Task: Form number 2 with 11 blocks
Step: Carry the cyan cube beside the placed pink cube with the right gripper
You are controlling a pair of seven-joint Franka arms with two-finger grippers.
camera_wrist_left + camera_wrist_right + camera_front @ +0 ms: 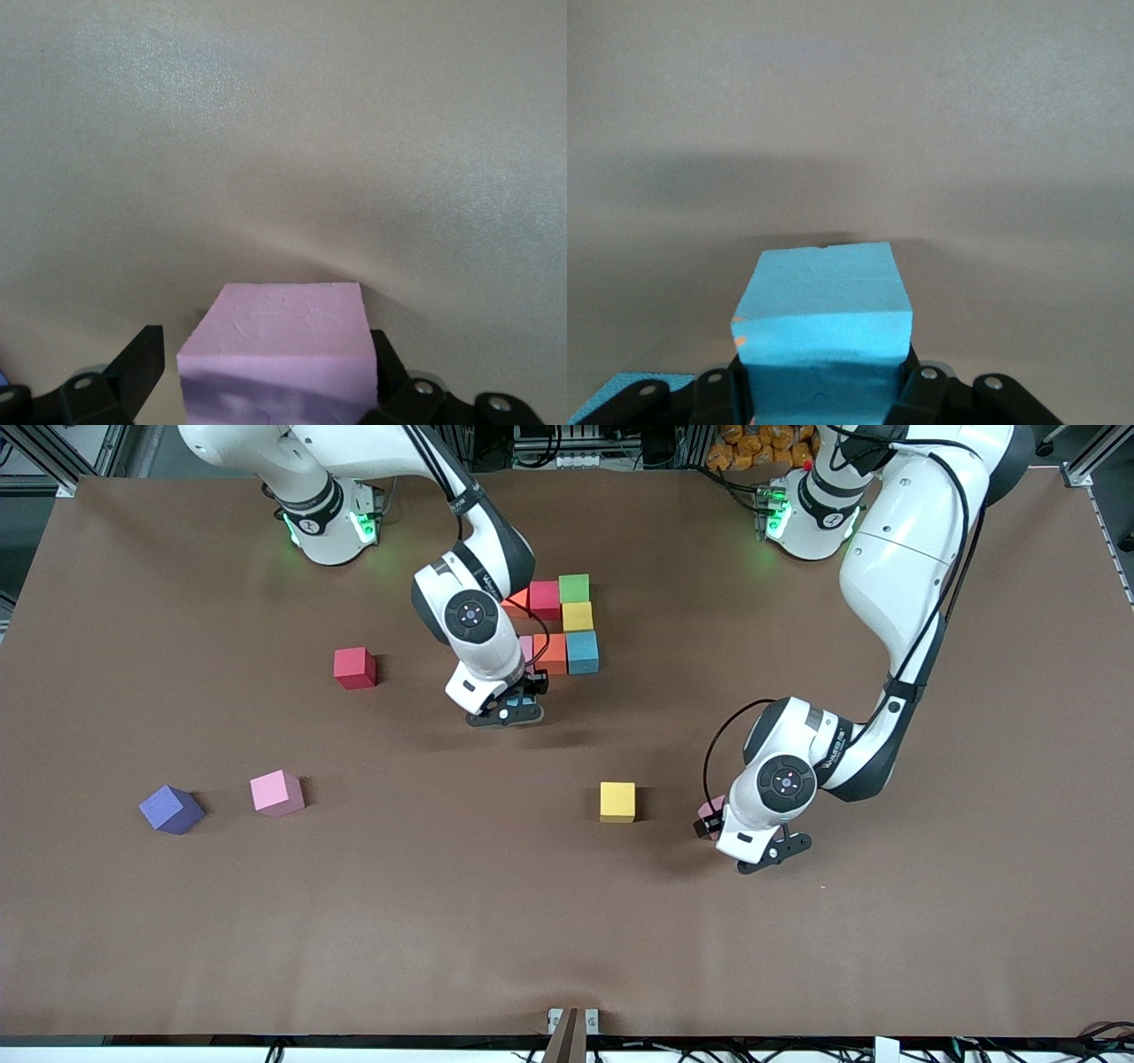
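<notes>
Partial number 2 (567,624) lies on the table (567,921) at about 12 o'clock from table centre, near the bases. Its long axis runs 12 to 6 o'clock, with the top row at 12.
- Top row: orange cube (516,605) (part hidden by the right arm), deep pink cube (544,599), green cube (574,588).
- Second row: yellow cube (578,616), under the green.
- Third row: pale pink cube (526,646) (mostly hidden), second orange cube (550,654), light blue cube (582,652).
- All cubes touch and their edges are square to one another.

Right gripper (518,705) is clenched on a second light blue cube (824,301), low over the table at 6 o'clock of the pale pink cube.

Left gripper (709,822) has its jaws spread, straddling a pink cube (279,341) that rests on the table. A gap shows at one finger.

Loose cubes:
- second yellow cube (617,802), at 9 o'clock of the left gripper
- red cube (354,667)
- another pink cube (276,793)
- purple cube (170,809), rotated

The surface is a matte brown sheet. Metal frame rails (1085,465) stand at the corners.
</notes>
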